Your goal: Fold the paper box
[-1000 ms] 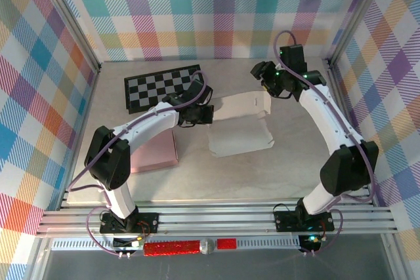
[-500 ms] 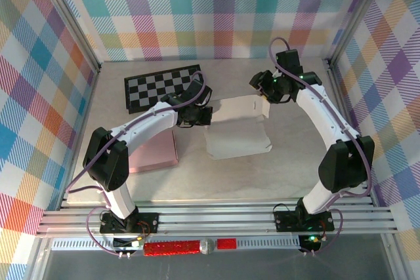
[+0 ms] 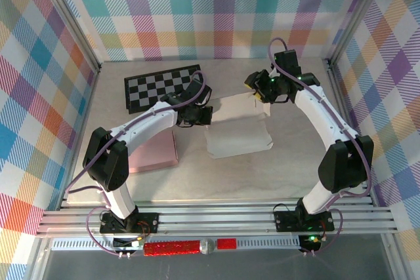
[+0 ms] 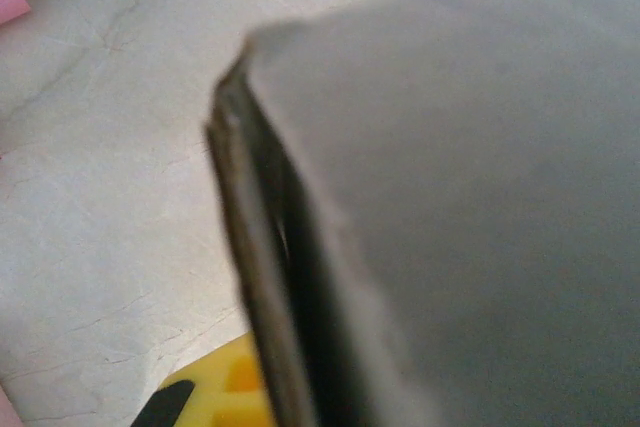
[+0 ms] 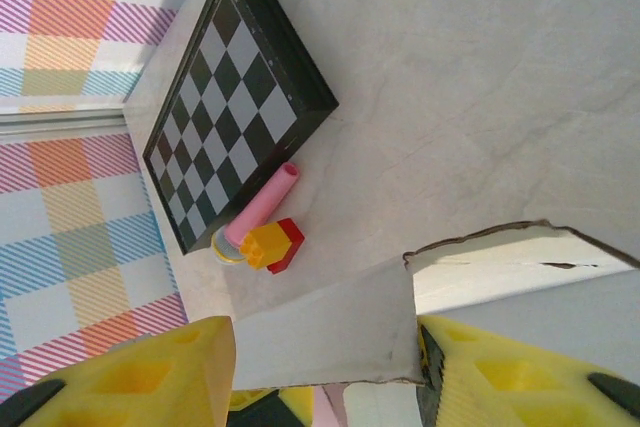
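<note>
Now left end effector clamps thin pale paper box edge — right end effector half-open, yellow pads straddling flap.

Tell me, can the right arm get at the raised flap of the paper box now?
Probably yes. The right fingers stand apart on either side of the flap, with nothing between them and it. From above, they sit at the right end of the raised part of the box.

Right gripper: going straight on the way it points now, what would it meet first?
The raised flap of the paper box, which sits between the right gripper's fingers. Depth is unclear, so contact may be immediate.
</note>
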Robot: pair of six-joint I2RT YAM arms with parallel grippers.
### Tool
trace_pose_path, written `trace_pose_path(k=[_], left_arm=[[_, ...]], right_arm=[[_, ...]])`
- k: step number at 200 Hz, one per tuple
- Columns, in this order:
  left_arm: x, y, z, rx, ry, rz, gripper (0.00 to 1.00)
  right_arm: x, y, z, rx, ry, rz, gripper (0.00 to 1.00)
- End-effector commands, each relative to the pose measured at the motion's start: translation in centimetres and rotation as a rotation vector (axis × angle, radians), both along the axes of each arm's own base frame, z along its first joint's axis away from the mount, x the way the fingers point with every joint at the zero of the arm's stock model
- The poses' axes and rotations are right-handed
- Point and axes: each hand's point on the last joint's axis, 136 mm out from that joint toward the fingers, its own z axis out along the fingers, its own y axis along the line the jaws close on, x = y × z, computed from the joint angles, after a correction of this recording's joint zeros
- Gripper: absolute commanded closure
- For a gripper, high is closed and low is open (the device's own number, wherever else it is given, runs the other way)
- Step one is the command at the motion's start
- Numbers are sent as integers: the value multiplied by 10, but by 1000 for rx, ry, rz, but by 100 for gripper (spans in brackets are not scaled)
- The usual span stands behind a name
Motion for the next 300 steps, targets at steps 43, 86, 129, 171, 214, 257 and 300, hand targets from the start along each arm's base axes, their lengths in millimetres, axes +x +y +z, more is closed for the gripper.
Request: trace_pose_path(k=[43,86,129,171,214,257,300], left_arm=[[3,-2,29,-46,-55,-10,100],[14,3,35,-125,-33,13,100],[29,-4,57,-334,-7,-61,100],[39,-5,68,-529,61,-134,100],[46,-5,62,-599,123,-173,100],[50,-3,49,-586,151,-160,100],[50,-2,46,-583,158,-153,100]], right_arm=[[-14,-14,23,-42,-63,-14,50],[-32,-60,27,-147,-126,-96,47],[-23,-101,21,-131,-176,-168,46],[9,-93,44,8,-455,74,58],[17,-69,73,173,-600,338,60],[22,-58,80,260,-613,448,60],[15,-56,78,270,-610,476,61]])
